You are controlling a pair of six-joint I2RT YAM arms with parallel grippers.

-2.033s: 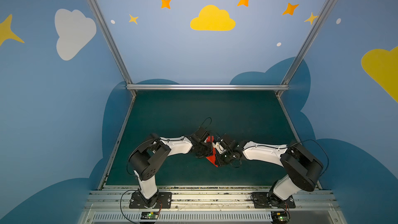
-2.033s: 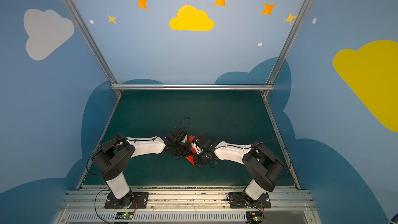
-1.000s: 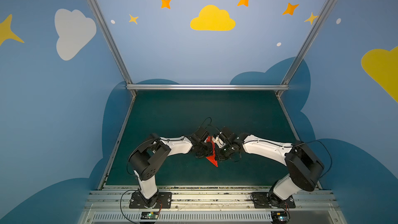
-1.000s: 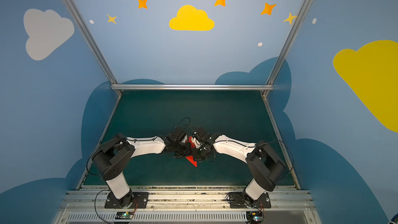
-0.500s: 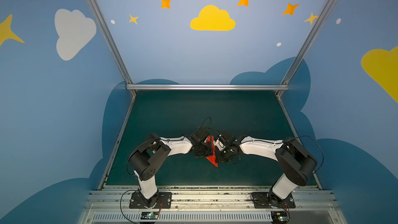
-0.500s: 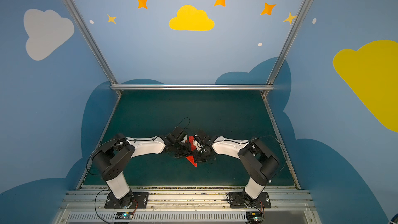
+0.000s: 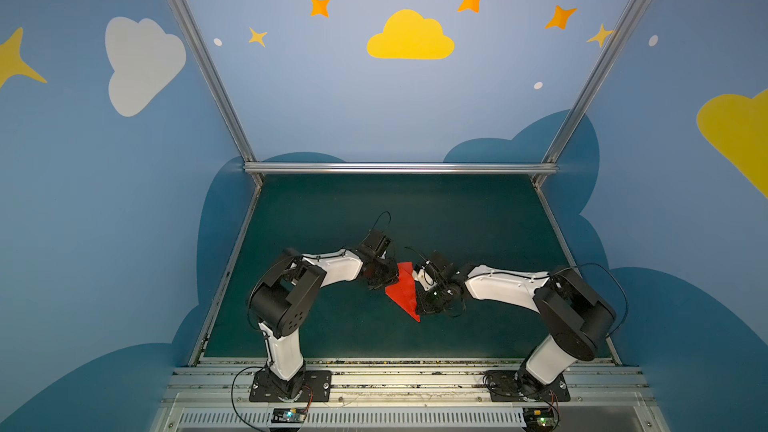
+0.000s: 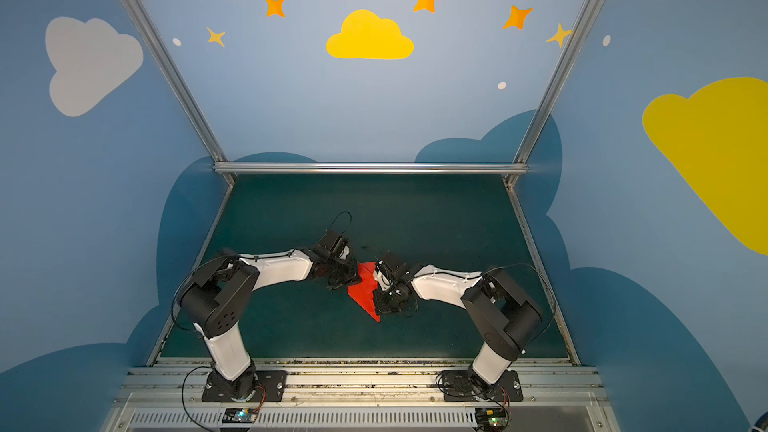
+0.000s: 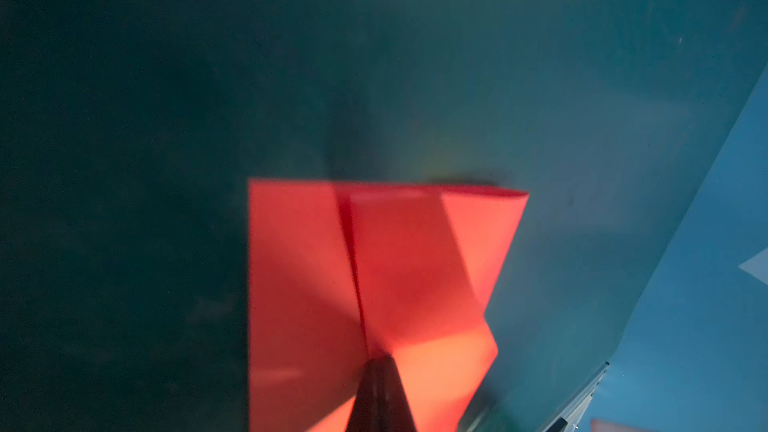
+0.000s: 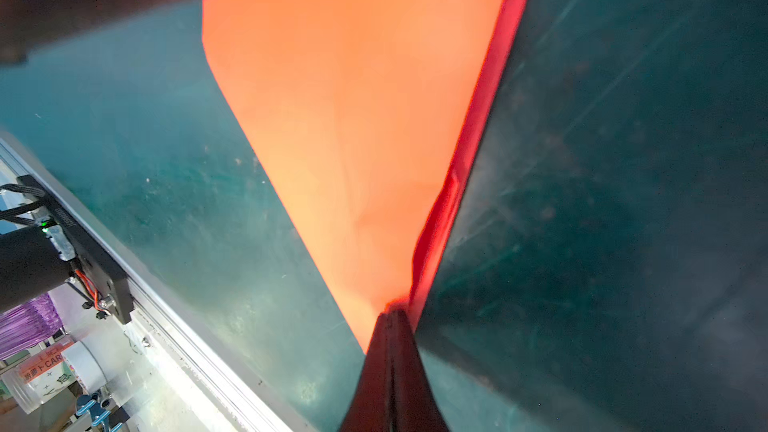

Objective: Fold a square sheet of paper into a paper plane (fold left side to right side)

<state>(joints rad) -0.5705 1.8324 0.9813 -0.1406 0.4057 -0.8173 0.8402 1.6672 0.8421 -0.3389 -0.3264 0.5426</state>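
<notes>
Paper plane (image 7: 404, 292) sits mid-surface (image 7: 465, 218) between my two arms. It is red and creased, with its nose pointing toward the near rail. My left jaws are closed tight, tip resting on the centre crease; one flap lies flat and the other stands up a little. My right jaws are also closed tight, tip at the narrow end beside the folded edge. I cannot tell whether either pair pinches paper.

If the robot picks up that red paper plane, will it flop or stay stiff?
Probably very light: the paper plane is just thin folded paper. Its centre crease likely keeps it stiff lengthwise, though the wings may flop. It could crumple if squeezed hard.
</notes>
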